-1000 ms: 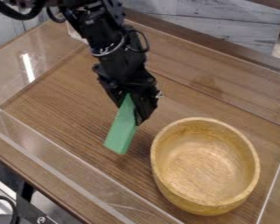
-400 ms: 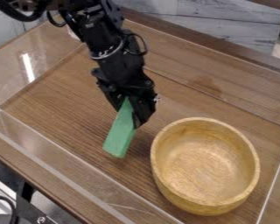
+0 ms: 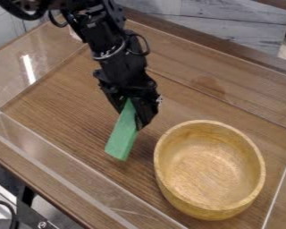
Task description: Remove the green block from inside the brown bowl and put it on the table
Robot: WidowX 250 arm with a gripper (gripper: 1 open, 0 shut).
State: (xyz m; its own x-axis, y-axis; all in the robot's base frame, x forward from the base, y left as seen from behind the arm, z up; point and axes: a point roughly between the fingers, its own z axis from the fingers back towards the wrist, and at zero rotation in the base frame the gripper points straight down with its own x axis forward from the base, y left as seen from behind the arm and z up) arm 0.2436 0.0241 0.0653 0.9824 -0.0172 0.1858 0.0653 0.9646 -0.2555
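Note:
The green block hangs tilted, its upper end clamped in my gripper and its lower end down at the table, just left of the brown bowl. Whether that lower end touches the wood I cannot tell. My gripper is shut on the block and points steeply down. The bowl stands at the front right with nothing inside it.
Low clear plastic walls edge the tabletop at the front and left. The black arm reaches in from the upper left. A pale wall lies behind the table.
The block's lower end has sunk slightly toward the table; my gripper has kept its grip and hardly moved.

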